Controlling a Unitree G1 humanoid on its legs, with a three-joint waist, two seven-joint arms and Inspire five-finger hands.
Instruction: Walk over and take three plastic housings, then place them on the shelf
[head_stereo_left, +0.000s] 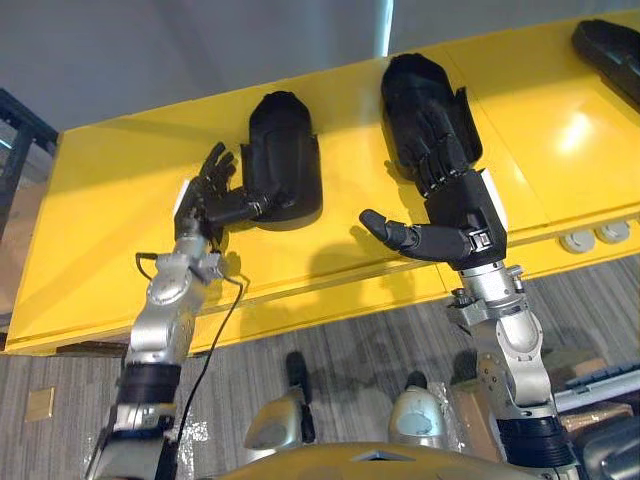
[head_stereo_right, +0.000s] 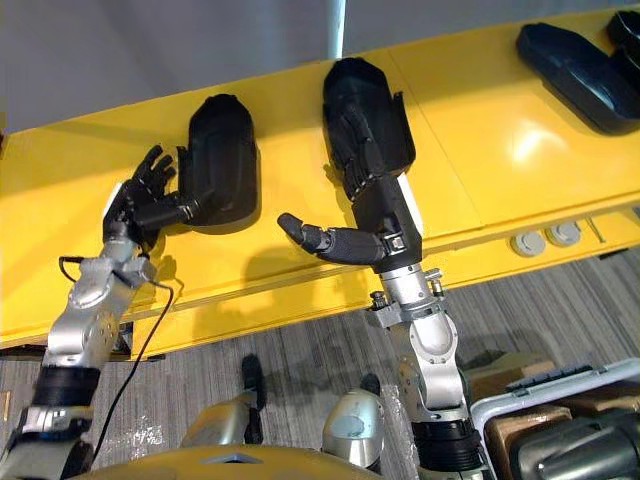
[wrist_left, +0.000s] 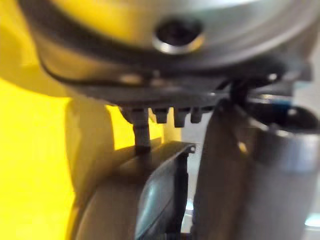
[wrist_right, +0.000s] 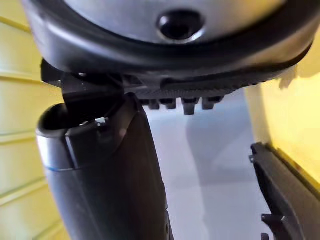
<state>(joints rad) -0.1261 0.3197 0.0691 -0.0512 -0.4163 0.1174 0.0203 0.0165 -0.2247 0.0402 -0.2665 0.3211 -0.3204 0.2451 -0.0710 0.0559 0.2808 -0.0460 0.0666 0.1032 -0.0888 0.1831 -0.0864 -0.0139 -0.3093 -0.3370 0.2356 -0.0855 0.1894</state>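
At least four black plastic housings lie on the yellow shelf (head_stereo_left: 100, 220): a left one (head_stereo_left: 285, 150), a middle one (head_stereo_left: 425, 100) and two at the far right. My left hand (head_stereo_left: 212, 190) is open beside the left housing, fingers spread upward and thumb reaching to its near edge. My right hand (head_stereo_left: 455, 205) is open, with its straight fingers held above the middle housing and the thumb sticking out to the left. The right wrist view shows a housing edge (wrist_right: 285, 185) past the thumb (wrist_right: 105, 175).
Two round grey fittings (head_stereo_left: 595, 237) sit on the shelf's front ledge at the right. A crate with dark parts (head_stereo_right: 560, 420) stands on the grey carpet at the lower right. A dark rack (head_stereo_left: 15, 140) stands at the far left.
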